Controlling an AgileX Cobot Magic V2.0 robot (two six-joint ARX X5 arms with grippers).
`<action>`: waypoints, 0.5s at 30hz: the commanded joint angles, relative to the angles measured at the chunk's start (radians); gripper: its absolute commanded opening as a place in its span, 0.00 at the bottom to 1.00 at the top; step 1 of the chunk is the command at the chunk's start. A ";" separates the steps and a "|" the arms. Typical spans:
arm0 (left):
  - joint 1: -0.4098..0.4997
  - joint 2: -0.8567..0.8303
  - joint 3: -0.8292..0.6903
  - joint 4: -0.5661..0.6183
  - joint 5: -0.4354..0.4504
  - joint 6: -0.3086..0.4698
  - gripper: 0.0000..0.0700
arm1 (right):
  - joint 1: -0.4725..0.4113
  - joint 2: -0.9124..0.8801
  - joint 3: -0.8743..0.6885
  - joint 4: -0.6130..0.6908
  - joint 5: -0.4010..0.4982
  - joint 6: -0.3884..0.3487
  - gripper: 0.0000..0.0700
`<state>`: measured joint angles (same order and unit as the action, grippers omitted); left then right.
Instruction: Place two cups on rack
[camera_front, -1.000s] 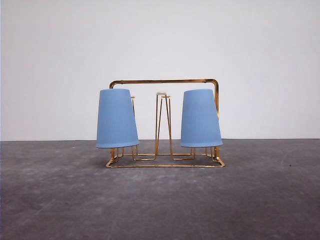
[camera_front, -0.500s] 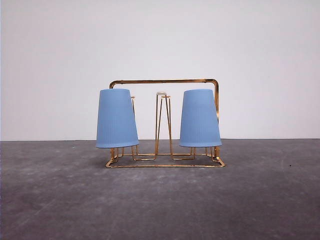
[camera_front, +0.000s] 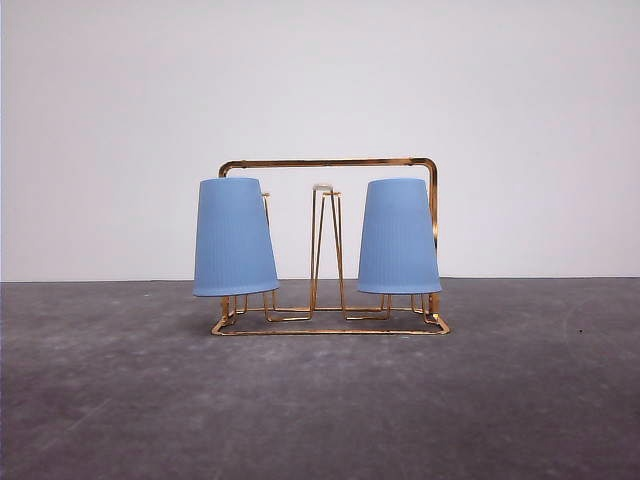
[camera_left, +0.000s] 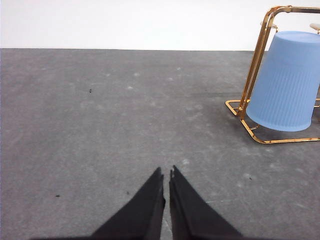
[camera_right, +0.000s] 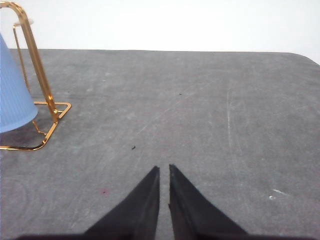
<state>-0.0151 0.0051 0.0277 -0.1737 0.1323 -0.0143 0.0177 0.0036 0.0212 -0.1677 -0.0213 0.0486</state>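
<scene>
**Blue cups hang mouth-down on the gold rack, both grippers shut and clear**

Gold wire forms the rack, which stands on the grey table near its far edge, in front of a white wall. Its rectangular frame runs side to side across the front view, with a rounded bar along the top and a flat loop as the base.

Going from left to right, the left cup sits inverted over a prong at the rack's left end. Its long axis is close to vertical, closed base up and wide mouth down, with the mouth swung slightly out toward the right. In the middle stands a bare pair of narrow upright prongs, one capped in white. The right cup hangs the same way at the right end, mouth down, its rim just above the base wire (the fine vertical ribbing shows best on this one).

Seen from the left wrist camera, the left gripper hovers low over bare table, its dark fingers pressed together with only a hairline between them, holding nothing; the rack and one cup stand well apart from it. The right gripper is likewise closed and empty, well clear of the rack's corner.
</scene>
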 joint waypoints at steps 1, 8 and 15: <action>0.000 -0.002 -0.015 -0.003 -0.001 0.010 0.00 | 0.000 0.000 -0.004 0.011 0.003 -0.004 0.05; 0.000 -0.002 -0.015 -0.003 -0.001 0.010 0.00 | 0.000 0.000 -0.004 0.011 0.003 -0.004 0.05; 0.000 -0.002 -0.015 -0.003 -0.001 0.010 0.00 | 0.000 0.000 -0.004 0.011 0.003 -0.004 0.05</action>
<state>-0.0151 0.0051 0.0277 -0.1737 0.1322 -0.0143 0.0177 0.0036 0.0212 -0.1677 -0.0216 0.0486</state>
